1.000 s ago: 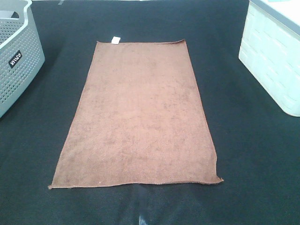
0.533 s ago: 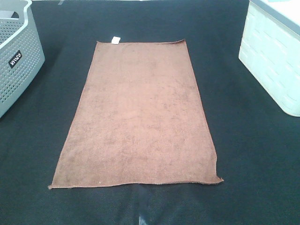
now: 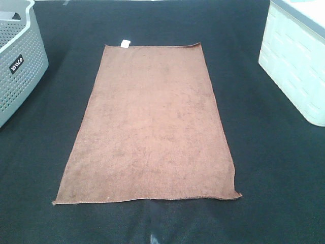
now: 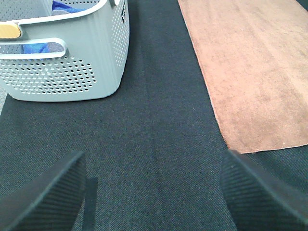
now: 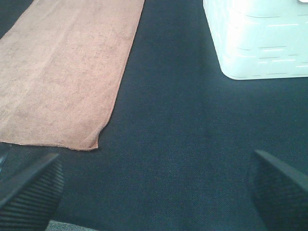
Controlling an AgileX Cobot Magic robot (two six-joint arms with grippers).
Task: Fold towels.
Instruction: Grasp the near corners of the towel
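One brown towel [image 3: 150, 127] lies spread flat on the dark table, long side running away from me, with a small white tag [image 3: 125, 42] at its far short edge. Neither arm shows in the high view. In the left wrist view the left gripper [image 4: 154, 197] hovers open over bare dark cloth, the towel [image 4: 250, 67] off to one side of it. In the right wrist view the right gripper [image 5: 154, 192] is open too, with the towel's near corner [image 5: 94, 144] just ahead of one finger. Nothing sits between either pair of fingers.
A grey perforated basket [image 3: 18, 61] stands at the left edge, with blue cloth [image 4: 62, 6] inside it. A white bin [image 3: 297, 61] stands at the right edge. The dark table cover [image 3: 264, 168] surrounds the towel.
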